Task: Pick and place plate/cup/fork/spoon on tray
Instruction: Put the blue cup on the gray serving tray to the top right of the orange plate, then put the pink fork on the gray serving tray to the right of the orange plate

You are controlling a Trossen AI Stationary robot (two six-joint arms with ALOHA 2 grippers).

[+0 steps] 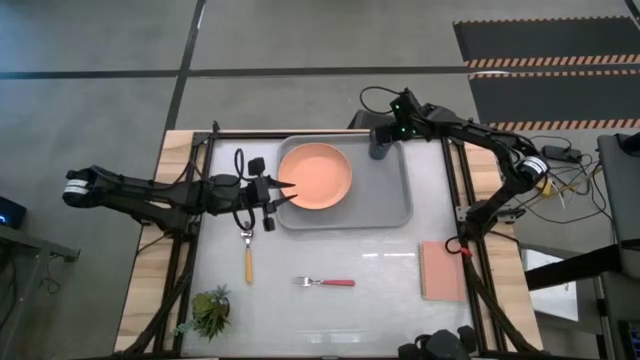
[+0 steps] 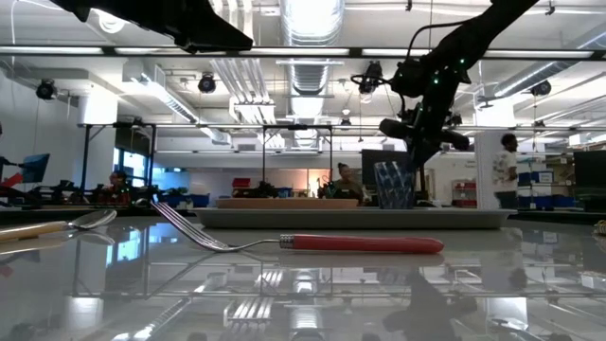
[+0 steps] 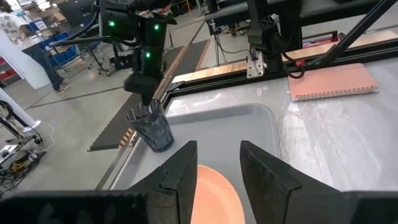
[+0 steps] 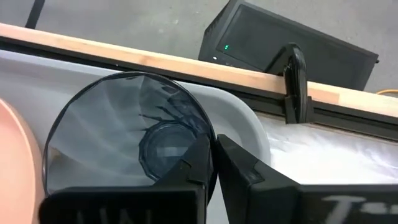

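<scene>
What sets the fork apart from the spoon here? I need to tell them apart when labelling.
The fork has a red-pink handle and lies crosswise in the high view; the spoon has an orange handle and lies lengthwise, nearer the left gripper. The fork ends in tines, the spoon in a rounded bowl. Both lie on the table, outside the tray.

Lighting: bright, even overhead strips (image 2: 312, 19); glare and reflections on glossy table (image 2: 303, 284); soft shadows; near fork (image 2: 312, 242) slightly blurred.
</scene>
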